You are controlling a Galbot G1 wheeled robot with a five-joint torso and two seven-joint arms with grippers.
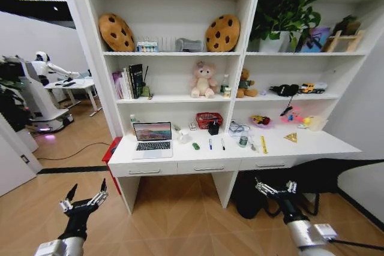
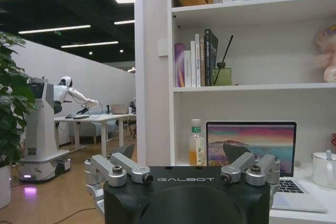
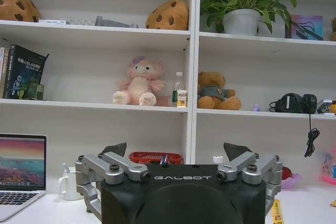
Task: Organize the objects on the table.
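The long white table (image 1: 180, 155) carries an open silver laptop (image 1: 152, 139), a white cup (image 1: 183, 135), a tiny green toy (image 1: 195, 145), a blue pen (image 1: 210, 144), a black pen (image 1: 222, 144) and a yellow ruler (image 1: 263, 144). A small bottle (image 1: 133, 120) stands behind the laptop. Both grippers are raised in front of the table, well short of its drawers. My left gripper (image 1: 84, 199) is open and empty at the lower left. My right gripper (image 1: 275, 187) is open and empty at the lower right. The left wrist view faces the laptop (image 2: 251, 145) and bottle (image 2: 197, 144).
A red basket (image 1: 208, 120) and a black item (image 1: 213, 128) sit at the table's back. Shelves above hold books, plush toys, cookie cushions and a plant. A red bin (image 1: 111, 148) stands beside the table's left end, a dark bag (image 1: 249, 199) under its right. Open wooden floor lies before me.
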